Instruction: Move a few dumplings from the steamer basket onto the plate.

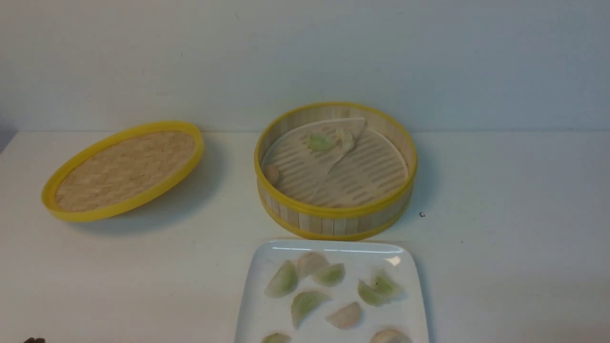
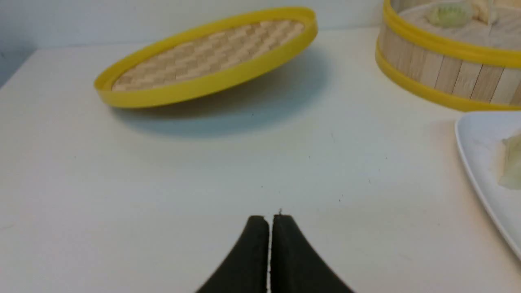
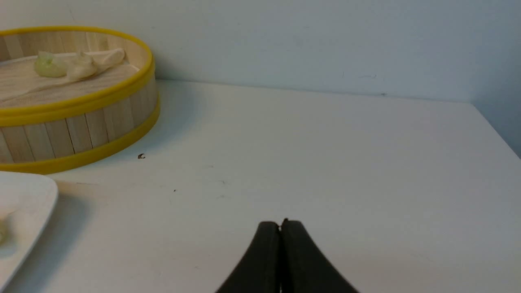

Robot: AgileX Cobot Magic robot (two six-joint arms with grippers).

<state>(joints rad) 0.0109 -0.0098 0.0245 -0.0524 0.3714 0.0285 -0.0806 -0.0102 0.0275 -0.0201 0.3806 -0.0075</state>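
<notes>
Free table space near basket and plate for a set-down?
Probably two patches: left of the plate, bordered behind by the tilted lid; and right of the plate and steamer basket, out to the table's right side, bar a few specks. Crowded: the plate itself, dotted with dumplings, and the strip between plate and basket, nearly nil.
</notes>
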